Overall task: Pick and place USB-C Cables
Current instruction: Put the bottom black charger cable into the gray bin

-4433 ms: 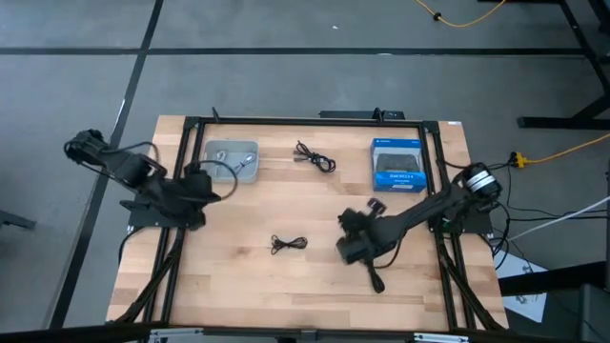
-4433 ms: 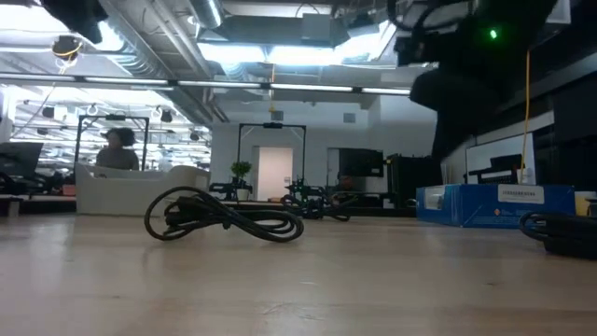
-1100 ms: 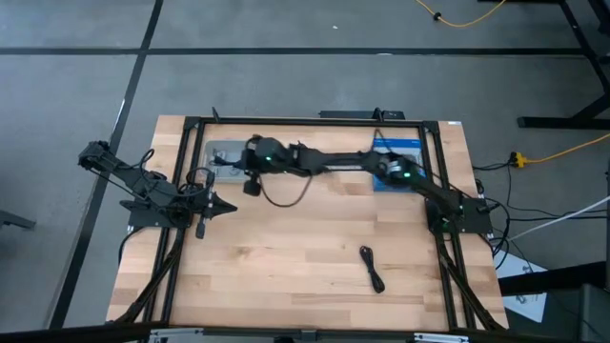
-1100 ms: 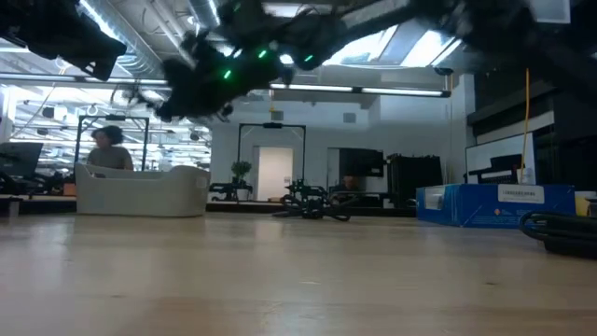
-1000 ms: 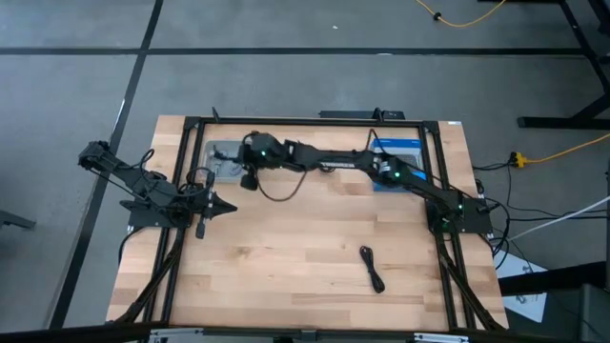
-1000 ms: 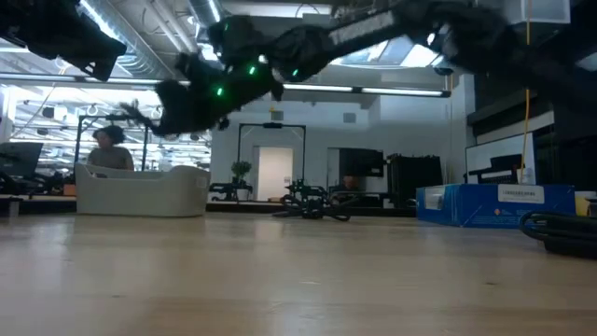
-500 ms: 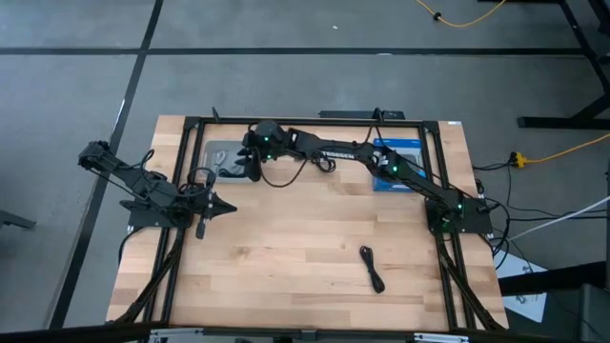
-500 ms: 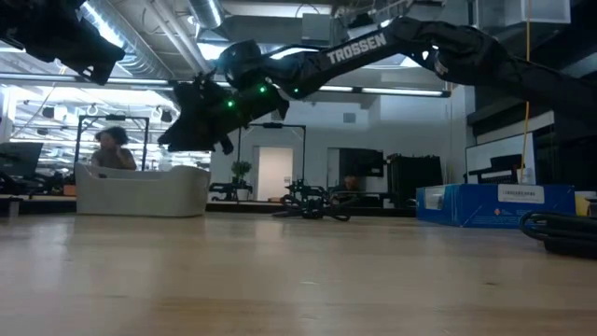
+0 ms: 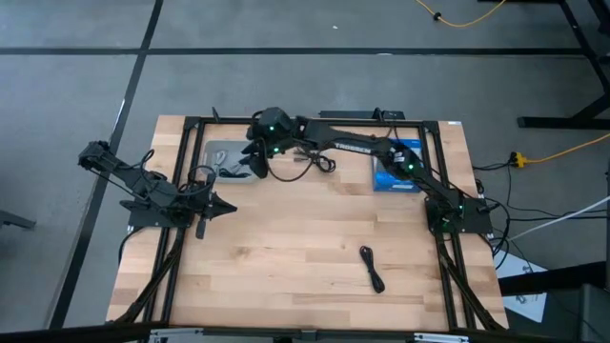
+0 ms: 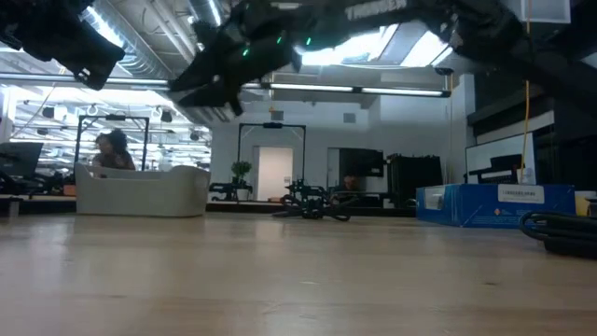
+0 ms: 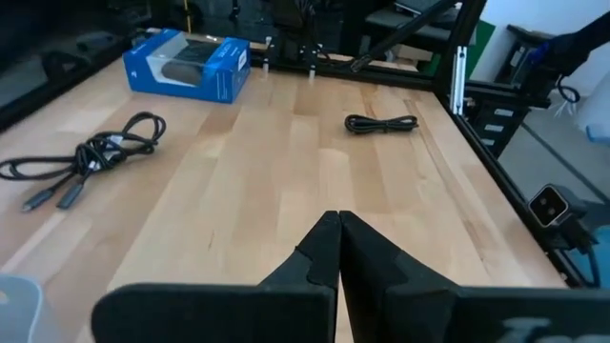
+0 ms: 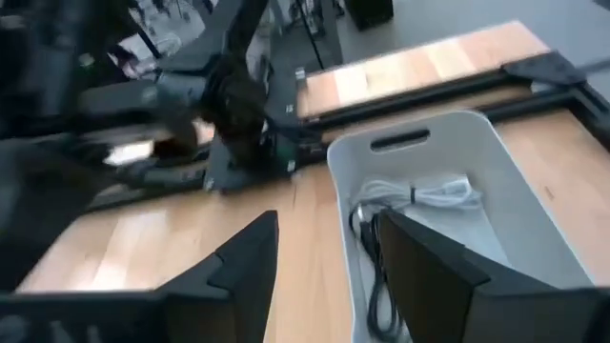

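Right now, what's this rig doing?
It's sorting cables. The right gripper hangs open over the grey tray, where a black cable and a white cable lie. The left gripper waits shut at the table's left edge. Two cables are on the table.

Dark jointed right arm [image 9: 343, 145]; green indicator lights; white lettering.
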Available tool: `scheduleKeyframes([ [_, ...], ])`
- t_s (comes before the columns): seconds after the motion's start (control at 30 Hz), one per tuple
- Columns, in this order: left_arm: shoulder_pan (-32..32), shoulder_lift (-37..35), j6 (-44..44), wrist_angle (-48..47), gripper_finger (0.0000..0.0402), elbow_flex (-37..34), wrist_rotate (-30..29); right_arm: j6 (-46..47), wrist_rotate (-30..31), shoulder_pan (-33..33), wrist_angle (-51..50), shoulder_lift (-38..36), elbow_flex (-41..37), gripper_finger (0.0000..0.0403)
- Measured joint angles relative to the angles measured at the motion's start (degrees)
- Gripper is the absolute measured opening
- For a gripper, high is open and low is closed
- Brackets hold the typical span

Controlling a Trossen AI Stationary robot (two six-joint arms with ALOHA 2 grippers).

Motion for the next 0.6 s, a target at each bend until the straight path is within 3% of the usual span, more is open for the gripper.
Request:
scheduleKeyframes([
  [0.27, 0.0, 0.0, -1.3, 0.1, 0.0000, 0.0, 0.0, -5.4, 4.6, 2.9, -26.2, -6.9, 0.0, 0.0188],
  [0.4, 0.0, 0.0, -1.3, 0.0, 0.0000, 0.0, 0.0, -6.2, 11.4, 5.3, -38.2, -9.3, 0.0, 0.0188],
  [0.53, 0.0, 0.0, -1.5, 0.1, 0.0000, 0.0, 0.0, -6.7, 19.8, 7.7, -45.7, -10.0, 0.0, 0.0188],
  [0.6, 0.0, 0.0, -1.5, 0.1, 0.0000, 0.0, 0.0, -6.7, 21.2, 8.6, -47.9, -10.0, 0.0, 0.0188],
])
